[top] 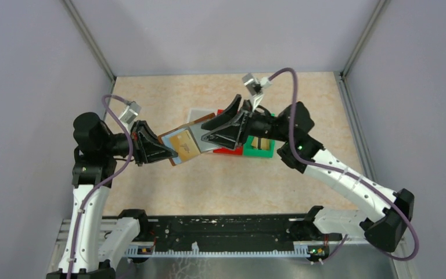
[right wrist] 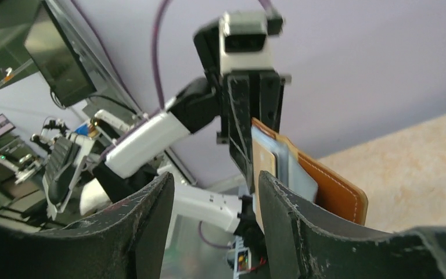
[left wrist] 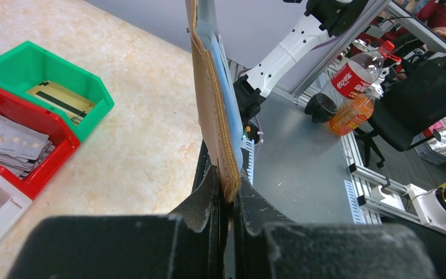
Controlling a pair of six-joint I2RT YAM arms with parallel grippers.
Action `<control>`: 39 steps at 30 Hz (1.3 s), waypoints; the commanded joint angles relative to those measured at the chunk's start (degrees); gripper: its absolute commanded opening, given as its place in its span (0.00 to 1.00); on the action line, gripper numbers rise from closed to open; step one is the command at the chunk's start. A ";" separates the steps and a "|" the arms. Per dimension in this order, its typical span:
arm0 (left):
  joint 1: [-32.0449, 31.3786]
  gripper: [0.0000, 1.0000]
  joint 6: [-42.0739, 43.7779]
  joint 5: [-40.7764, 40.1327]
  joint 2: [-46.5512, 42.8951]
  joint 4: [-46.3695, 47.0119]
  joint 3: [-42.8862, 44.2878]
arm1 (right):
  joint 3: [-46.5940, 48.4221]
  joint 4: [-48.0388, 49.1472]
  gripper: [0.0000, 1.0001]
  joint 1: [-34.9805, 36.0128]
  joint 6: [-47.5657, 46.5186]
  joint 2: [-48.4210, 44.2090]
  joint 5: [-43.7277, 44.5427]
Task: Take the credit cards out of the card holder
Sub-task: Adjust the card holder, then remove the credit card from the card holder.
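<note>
The brown card holder [top: 173, 139] hangs open above the table, and my left gripper [top: 164, 149] is shut on its left edge. A gold credit card [top: 184, 143] shows in its pale clear sleeves [top: 200, 137]. In the left wrist view the card holder [left wrist: 211, 104] stands edge-on, pinched in the left gripper [left wrist: 228, 195]. My right gripper [top: 209, 131] is open at the holder's right end. In the right wrist view nothing sits between the right gripper's [right wrist: 216, 181] fingers. The gold card [right wrist: 263, 160] and the card holder [right wrist: 332, 189] lie just behind its right finger [right wrist: 284, 203].
Three bins stand side by side behind the right gripper. The green bin [left wrist: 90, 87] holds a gold card [left wrist: 61, 99], the red bin [left wrist: 64, 145] holds silvery cards [left wrist: 9, 139], and a white bin [left wrist: 0, 218] follows. Purple walls close off the table's sides and back.
</note>
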 commanded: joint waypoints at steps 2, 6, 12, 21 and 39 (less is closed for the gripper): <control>-0.15 0.00 0.77 0.61 -0.42 -0.24 1.13 | 1.28 -2.88 0.55 1.46 -1.92 2.89 -1.84; -0.15 0.00 0.59 1.87 -0.54 -0.22 1.44 | 1.03 -2.89 0.53 1.47 -1.83 4.36 -2.52; -0.15 0.00 0.25 1.72 -0.31 -0.01 1.93 | -0.54 0.02 0.49 1.79 0.34 5.74 -3.67; -0.15 0.00 -0.11 0.85 0.09 0.41 2.12 | -1.62 4.42 0.41 3.92 2.85 7.62 -4.50; -0.15 0.00 4.78 -5.15 1.50 -5.35 3.02 | -4.58 14.23 0.22 4.87 7.54 7.13 -5.45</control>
